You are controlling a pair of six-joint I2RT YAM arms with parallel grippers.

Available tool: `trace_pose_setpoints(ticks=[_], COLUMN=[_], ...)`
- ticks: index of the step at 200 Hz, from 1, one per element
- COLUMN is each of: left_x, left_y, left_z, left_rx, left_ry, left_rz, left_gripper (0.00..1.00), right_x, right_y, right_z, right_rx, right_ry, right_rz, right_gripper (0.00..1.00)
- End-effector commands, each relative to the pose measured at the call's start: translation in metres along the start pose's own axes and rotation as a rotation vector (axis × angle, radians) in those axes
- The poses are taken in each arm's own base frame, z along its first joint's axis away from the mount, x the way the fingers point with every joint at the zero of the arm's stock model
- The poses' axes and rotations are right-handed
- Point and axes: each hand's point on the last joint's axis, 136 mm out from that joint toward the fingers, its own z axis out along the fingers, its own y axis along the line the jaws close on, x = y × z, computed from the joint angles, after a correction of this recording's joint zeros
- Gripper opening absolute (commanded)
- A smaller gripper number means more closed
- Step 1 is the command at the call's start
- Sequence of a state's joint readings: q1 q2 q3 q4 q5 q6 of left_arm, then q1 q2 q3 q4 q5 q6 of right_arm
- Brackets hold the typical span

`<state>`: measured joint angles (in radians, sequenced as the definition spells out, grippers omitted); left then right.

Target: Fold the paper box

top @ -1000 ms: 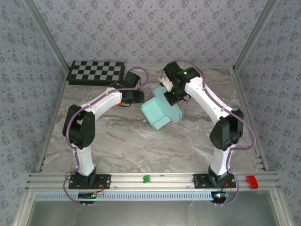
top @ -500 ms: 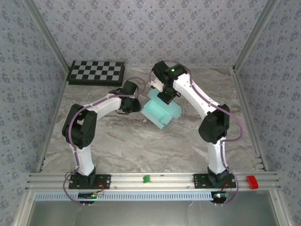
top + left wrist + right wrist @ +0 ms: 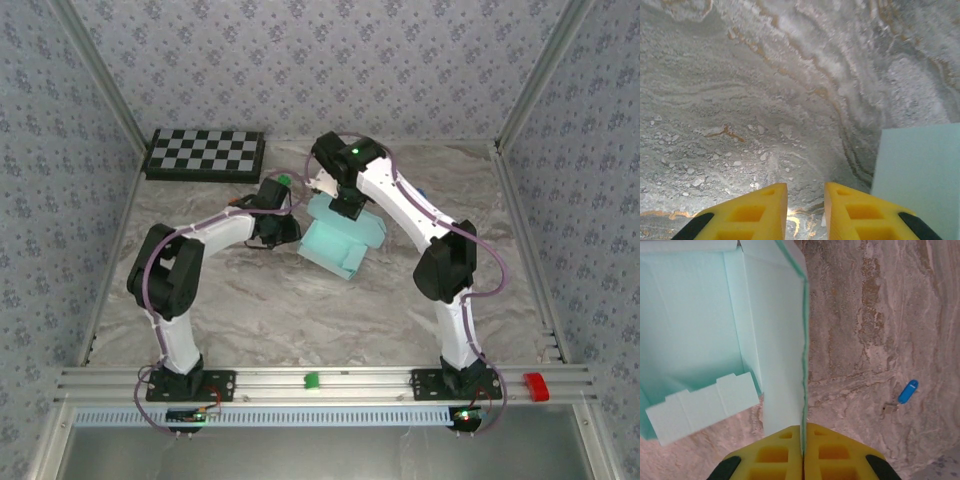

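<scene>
The paper box is pale aqua card, half formed, lying mid-table between the two arms. My right gripper is at its far edge, shut on an upright side panel whose thin edge runs between the yellow fingertips. The box's open inside and a notched tab flap lie to the left in the right wrist view. My left gripper hangs low over the marble just left of the box, jaws slightly apart with nothing between them; a box face shows at its right.
A black-and-white checkerboard lies at the far left corner. A small blue block and a tiny grey bit lie on the marble table right of the box. Green and red blocks sit on the front rail.
The right arm has swung left and farther back, pulling the box's panel with it; the box has shifted slightly left. The left gripper has moved toward the box's left side.
</scene>
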<state>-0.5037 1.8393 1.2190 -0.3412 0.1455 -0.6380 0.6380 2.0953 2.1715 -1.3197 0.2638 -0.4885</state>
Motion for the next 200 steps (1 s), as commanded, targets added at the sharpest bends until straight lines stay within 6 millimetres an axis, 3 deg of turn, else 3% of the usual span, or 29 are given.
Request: trace_pose_setpoints(ticks=[1, 101, 134, 157, 172, 200], left_x=[-0.01, 0.004, 0.007, 0.005, 0.005, 0.003], left_y=[-0.01, -0.019, -0.025, -0.028, -0.029, -0.029], left_z=[-0.015, -0.003, 0.0, -0.001, -0.003, -0.004], left_rx=[0.04, 0.133, 0.164, 0.183, 0.186, 0.185], left_ry=[-0.053, -0.004, 0.003, 0.001, -0.001, -0.01], left_rz=[0.0, -0.022, -0.03, -0.032, -0.032, -0.032], left_gripper=[0.26, 0.26, 0.26, 0.26, 0.26, 0.26], right_x=[-0.004, -0.021, -0.024, -0.025, -0.026, -0.027], right_y=[-0.009, -0.012, -0.016, -0.019, -0.024, -0.031], right_z=[-0.016, -0.014, -0.015, -0.017, -0.021, -0.03], right_rx=[0.055, 0.106, 0.126, 0.14, 0.158, 0.184], right_ry=[-0.024, -0.06, -0.068, -0.076, -0.086, -0.117], right_rz=[-0.063, -0.131, -0.133, -0.128, -0.112, -0.076], right_gripper=[0.08, 0.16, 0.31, 0.34, 0.43, 0.5])
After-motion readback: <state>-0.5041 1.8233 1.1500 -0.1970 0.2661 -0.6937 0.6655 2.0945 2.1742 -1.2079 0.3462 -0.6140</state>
